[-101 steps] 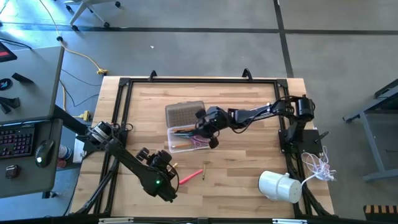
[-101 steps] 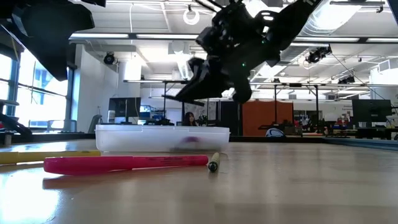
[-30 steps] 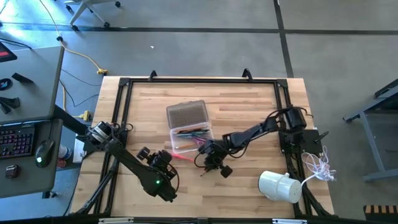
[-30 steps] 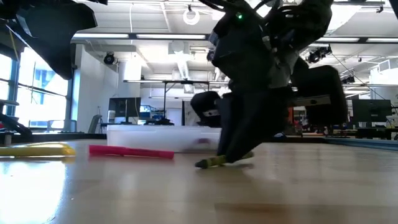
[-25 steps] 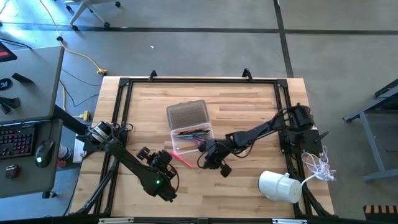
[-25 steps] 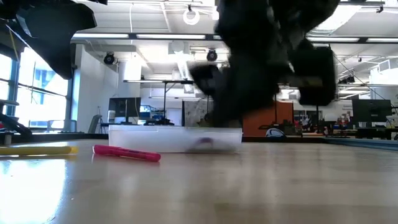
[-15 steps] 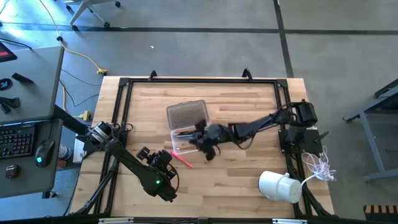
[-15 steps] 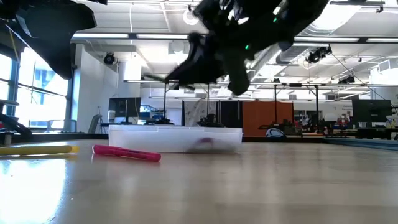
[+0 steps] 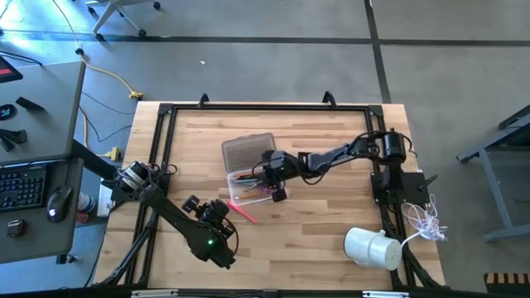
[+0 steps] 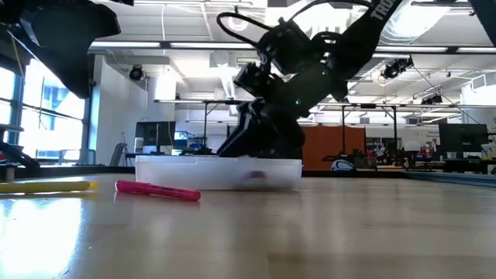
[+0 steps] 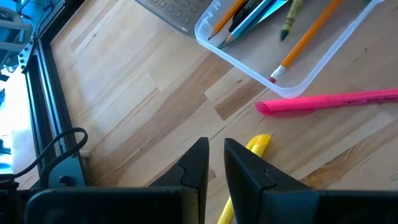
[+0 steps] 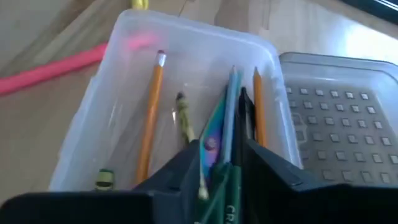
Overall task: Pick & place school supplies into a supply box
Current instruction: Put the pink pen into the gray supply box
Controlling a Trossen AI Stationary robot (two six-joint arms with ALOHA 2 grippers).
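The right gripper (image 12: 221,163) hangs over the clear supply box (image 12: 99,134), fingers slightly apart, pencils and pens directly beneath them. Outside the box lie a pink marker (image 9: 243,213) and yellow marker (image 10: 46,187) on the pale wooden table (image 9: 331,223). The left gripper (image 11: 216,163) waits nearby, fingers narrowly parted, empty. Behind lies a bright workshop hall.

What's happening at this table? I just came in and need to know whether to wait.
The right gripper is down over the open supply box, which already holds pencils and pens, with its lid lying alongside. A pink marker and a yellow marker lie on the table outside the box. The left gripper waits near them, holding nothing.
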